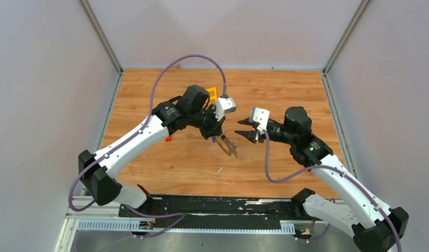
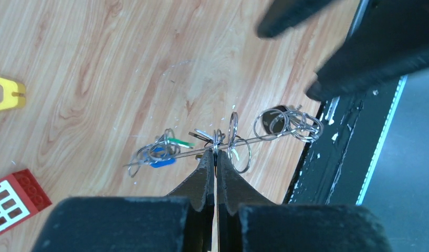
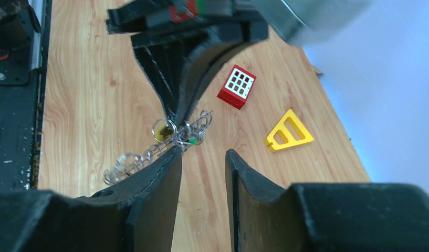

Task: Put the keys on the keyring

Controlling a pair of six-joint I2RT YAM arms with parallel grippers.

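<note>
My left gripper (image 1: pixel 215 134) is shut on the thin grey wire of the keyring (image 2: pixel 254 138) and holds it above the table; its pinch point shows in the left wrist view (image 2: pixel 216 153). Several keys hang on the wire: a blue-tagged one (image 2: pixel 162 163), a green-tagged one (image 2: pixel 181 142) and a black-headed one (image 2: pixel 270 119), among small split rings. The keyring and keys dangle below the left gripper in the top view (image 1: pixel 229 146). My right gripper (image 1: pixel 243 129) is open and empty just right of them. In the right wrist view (image 3: pixel 204 152) its left fingertip sits beside the key cluster (image 3: pixel 173 131).
A red toy brick (image 3: pixel 236 86) lies on the wooden table under the left arm, and a yellow triangular frame (image 3: pixel 289 131) behind the left gripper; both also show in the left wrist view, the brick (image 2: pixel 12 199) and the frame (image 2: pixel 4 94). A black rail (image 1: pixel 212 207) runs along the near edge.
</note>
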